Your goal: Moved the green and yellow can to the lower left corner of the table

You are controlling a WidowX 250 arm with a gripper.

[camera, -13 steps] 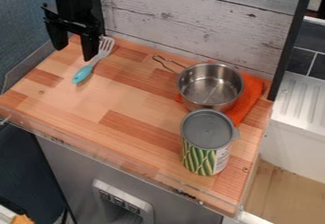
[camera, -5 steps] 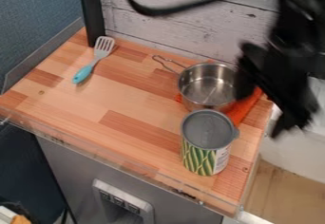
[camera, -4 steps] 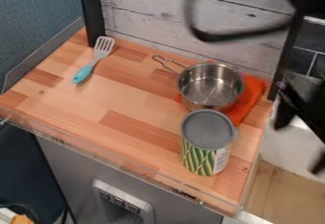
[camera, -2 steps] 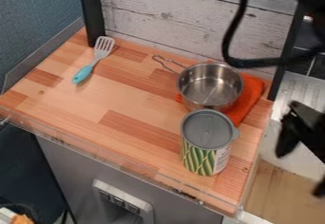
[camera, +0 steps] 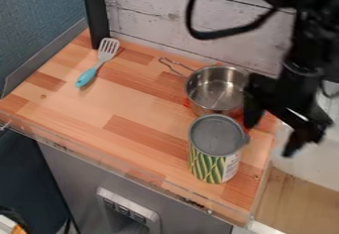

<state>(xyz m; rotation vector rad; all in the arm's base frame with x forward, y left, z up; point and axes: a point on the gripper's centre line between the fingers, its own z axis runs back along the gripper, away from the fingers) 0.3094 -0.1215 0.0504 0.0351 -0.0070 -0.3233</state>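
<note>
Camera view | can (camera: 214, 153) upright, front right of table (camera: 132, 139), just before pot (camera: 215, 89) | gripper (camera: 269, 140) spread wide at its right | probably stiff, smooth, light if empty; best pinched across the body below lid (camera: 217, 135)

Tabletop of light and reddish-brown wooden blocks (camera: 132, 121), seen at a slant. A spatula with a turquoise handle and pale slotted head (camera: 99, 63) lies near the far left corner, its head toward the back. To the right, an orange-red cloth (camera: 187, 103) lies partly beneath a round silver metal pot (camera: 217, 90). Nearer the front edge, a green-and-yellow cylindrical can with a grey lid (camera: 213, 151) stands upright.
</note>
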